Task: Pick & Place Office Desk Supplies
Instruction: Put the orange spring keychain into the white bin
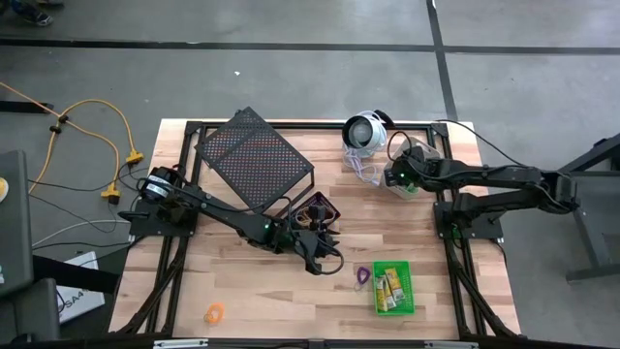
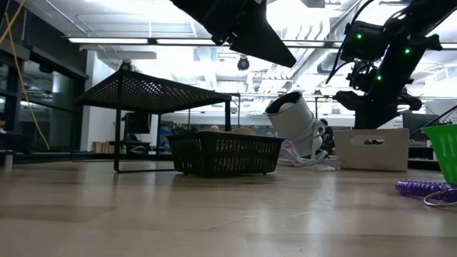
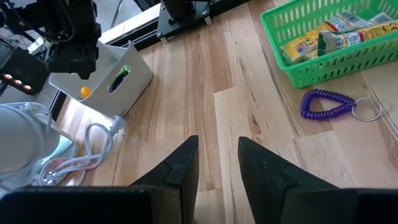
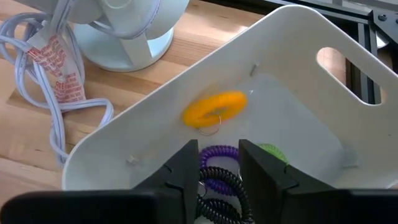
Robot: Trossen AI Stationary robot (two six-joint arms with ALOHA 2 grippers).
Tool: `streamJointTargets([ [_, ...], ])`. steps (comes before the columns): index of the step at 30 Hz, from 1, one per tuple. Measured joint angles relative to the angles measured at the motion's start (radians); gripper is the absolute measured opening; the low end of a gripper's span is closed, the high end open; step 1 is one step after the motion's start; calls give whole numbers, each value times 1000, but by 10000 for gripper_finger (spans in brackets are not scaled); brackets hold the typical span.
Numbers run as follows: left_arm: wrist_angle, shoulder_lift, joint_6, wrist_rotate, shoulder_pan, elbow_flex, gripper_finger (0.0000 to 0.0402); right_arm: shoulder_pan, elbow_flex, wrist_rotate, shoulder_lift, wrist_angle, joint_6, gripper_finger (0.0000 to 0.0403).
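From above, your right gripper (image 1: 395,176) hangs over the grey bin (image 1: 405,184) at the table's far right; your left gripper (image 1: 318,260) sits mid-table beside the black bin (image 1: 320,206), left of the green bin (image 1: 392,288).

In the right wrist view its fingers open over a purple loop (image 4: 217,169) inside that bin, an orange loop (image 4: 214,109) beyond.

In the left wrist view the fingers (image 3: 180,171) stand slightly apart, empty.

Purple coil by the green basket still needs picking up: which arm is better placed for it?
Probably left. The left gripper, empty with a small gap between its fingers, hangs near the purple coil beside the green basket. The right gripper is over the white bin.
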Motion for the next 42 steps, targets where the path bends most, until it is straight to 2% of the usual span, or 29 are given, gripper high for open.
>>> streamJointTargets([
  [19,0,0,0,0,0,0,107,2,0,-13,-20,9,-8,107],
  [24,0,0,0,0,0,0,107,2,0,-116,-89,38,-47,110],
  [30,0,0,-1,0,0,0,107,8,0,-374,-176,154,-92,109],
  [33,0,0,-8,0,0,0,107,43,0,-468,-200,242,-93,109],
  [37,0,0,-21,0,0,0,107,117,0,-526,-203,361,-93,109],
  [42,-7,0,-23,-16,-16,0,107,220,0,-522,-189,461,-93,109],
])
